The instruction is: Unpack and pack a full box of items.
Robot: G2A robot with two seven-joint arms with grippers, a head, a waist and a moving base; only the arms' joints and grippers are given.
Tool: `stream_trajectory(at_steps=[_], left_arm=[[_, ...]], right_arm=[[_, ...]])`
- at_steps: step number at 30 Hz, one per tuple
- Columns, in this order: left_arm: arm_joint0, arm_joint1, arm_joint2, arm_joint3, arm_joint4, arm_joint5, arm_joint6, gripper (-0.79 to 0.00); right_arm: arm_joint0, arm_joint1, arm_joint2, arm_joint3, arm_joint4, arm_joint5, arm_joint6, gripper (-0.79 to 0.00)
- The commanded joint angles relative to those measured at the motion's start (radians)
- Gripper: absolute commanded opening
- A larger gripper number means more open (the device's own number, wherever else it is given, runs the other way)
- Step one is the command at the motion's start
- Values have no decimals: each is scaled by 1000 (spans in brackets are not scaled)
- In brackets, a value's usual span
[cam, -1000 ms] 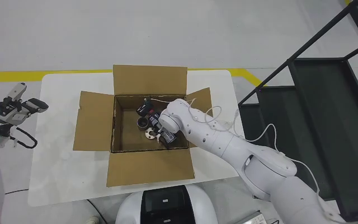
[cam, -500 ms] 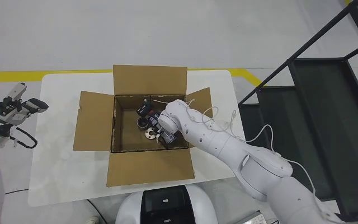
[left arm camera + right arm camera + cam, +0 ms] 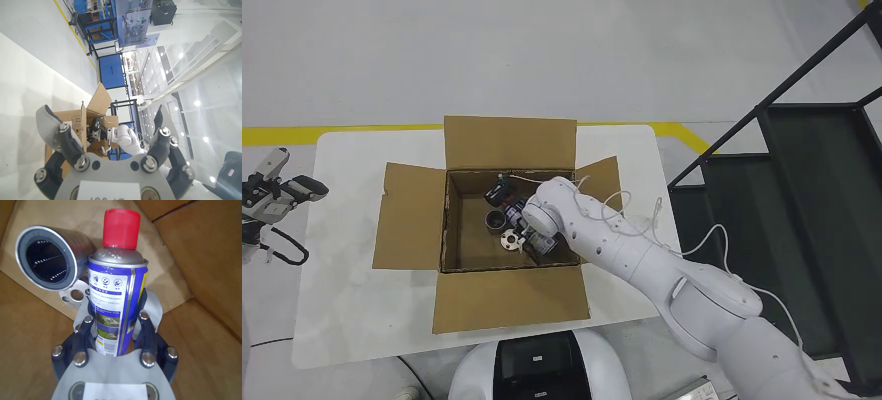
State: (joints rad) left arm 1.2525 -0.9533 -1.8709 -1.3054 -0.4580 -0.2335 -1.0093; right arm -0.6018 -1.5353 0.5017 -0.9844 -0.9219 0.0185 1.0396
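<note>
In the top view my right arm (image 3: 642, 255) crosses the right side of the box (image 3: 407, 230). The things beside it inside are small but can be told apart. From my right wrist, the base of the spray can (image 3: 117, 291) is hidden behind my right gripper (image 3: 115, 308). The flange (image 3: 72, 295) lies mostly behind the can and the metal sleeve (image 3: 49, 258). My left gripper (image 3: 287, 185) sits at the top view's left edge, its arm cut off there.

Spray can (image 3: 117, 285): printed label, three round pictograms, barcode.

R gripper (image 3: 115, 313) w/ spray can (image 3: 117, 291) shifted slightly inside box (image 3: 510, 142).
</note>
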Motion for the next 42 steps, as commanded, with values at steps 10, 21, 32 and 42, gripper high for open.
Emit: stream_trajectory(at_steps=[10, 21, 32, 42], left_arm=[[0, 0, 0, 0, 0, 0, 0, 0], [0, 0, 0, 0, 0, 0, 0, 0], [0, 0, 0, 0, 0, 0, 0, 0], [0, 0, 0, 0, 0, 0, 0, 0]], right_arm=[[-106, 75, 113, -327, -171, 64, 112, -785], [-387, 188, 444, -839, -258, -48, 38, -785], [-769, 257, 817, -1157, -212, -213, -219, -785], [-920, 271, 929, -1206, -157, -284, -382, -785]])
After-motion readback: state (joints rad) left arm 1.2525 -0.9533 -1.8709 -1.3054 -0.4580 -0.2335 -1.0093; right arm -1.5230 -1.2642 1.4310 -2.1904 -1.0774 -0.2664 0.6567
